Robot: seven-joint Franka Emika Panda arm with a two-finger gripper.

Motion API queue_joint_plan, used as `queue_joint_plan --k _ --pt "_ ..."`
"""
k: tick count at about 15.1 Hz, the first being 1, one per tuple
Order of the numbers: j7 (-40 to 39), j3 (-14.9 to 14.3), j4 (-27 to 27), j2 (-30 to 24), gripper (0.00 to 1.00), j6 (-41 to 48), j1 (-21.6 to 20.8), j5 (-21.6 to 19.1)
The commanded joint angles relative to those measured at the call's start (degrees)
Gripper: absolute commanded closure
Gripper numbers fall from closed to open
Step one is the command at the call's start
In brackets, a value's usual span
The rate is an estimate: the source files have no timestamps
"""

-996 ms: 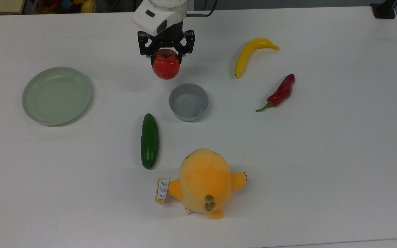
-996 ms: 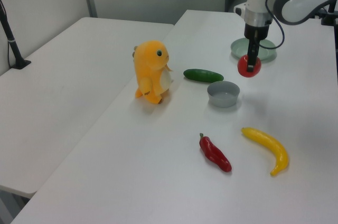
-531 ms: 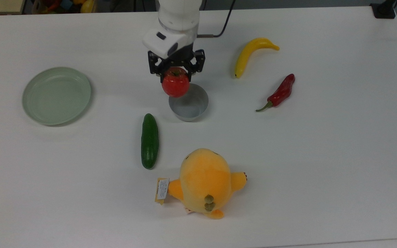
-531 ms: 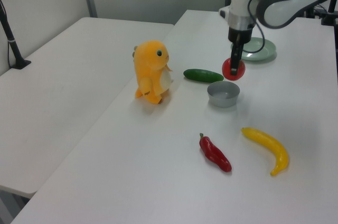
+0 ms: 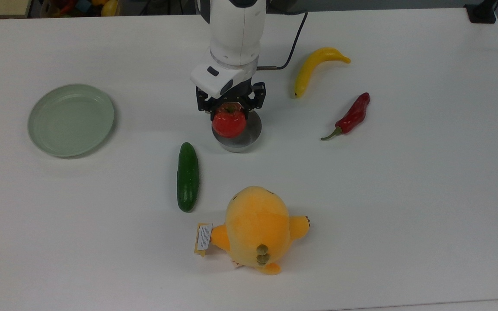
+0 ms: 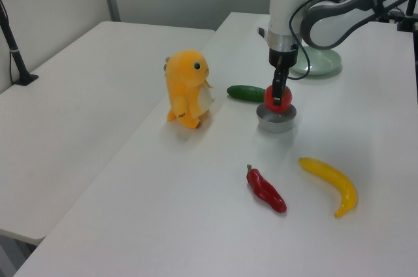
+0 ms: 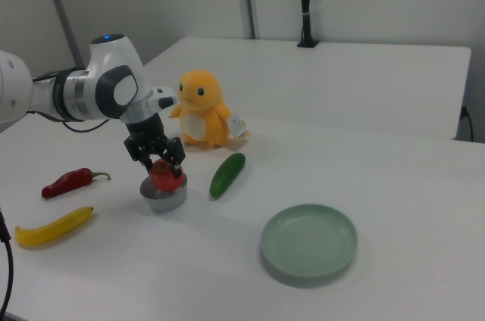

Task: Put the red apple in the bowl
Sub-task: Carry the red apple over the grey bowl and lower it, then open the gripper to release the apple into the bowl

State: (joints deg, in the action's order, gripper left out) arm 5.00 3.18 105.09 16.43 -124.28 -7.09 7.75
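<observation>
"Where's the apple?"

"In my gripper (image 5: 230, 113). My fingers (image 7: 179, 165) are clamped on either side of the apple (image 5: 229, 124), and I hold it right over the bowl (image 5: 252, 134), its underside at about rim height; in the left view the apple (image 6: 277, 97) sits just above the grey wall (image 6: 275, 123). I can't tell whether it touches the bowl."

"What else is on the tabletop (image 5: 404, 194)?"

"A cucumber (image 5: 187, 176) just beside the bowl on the top view's left, a pale green plate (image 5: 71, 119) further that way, a banana (image 5: 314, 67) and a chili (image 5: 352, 115) on the top view's right, and an orange plush toy (image 5: 255, 228) near the lower edge."

"Any writing?"

"The plush carries a small tag (image 5: 204, 237), dark print on a white label, too small to read."
</observation>
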Motion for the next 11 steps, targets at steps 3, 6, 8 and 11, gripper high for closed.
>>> queue_joint_plan --k 3,6,8,11 --pt "1.5 0.6 -1.7 1.1 0.00 1.8 0.1 0.4" --pt "1.8 0.9 -1.8 0.9 0.00 2.0 0.4 -0.2" --pt "6.3 1.8 -1.8 -0.5 0.00 4.9 0.8 -0.3" --pt "7.1 1.7 -1.7 -6.1 0.00 10.6 1.0 -0.2"
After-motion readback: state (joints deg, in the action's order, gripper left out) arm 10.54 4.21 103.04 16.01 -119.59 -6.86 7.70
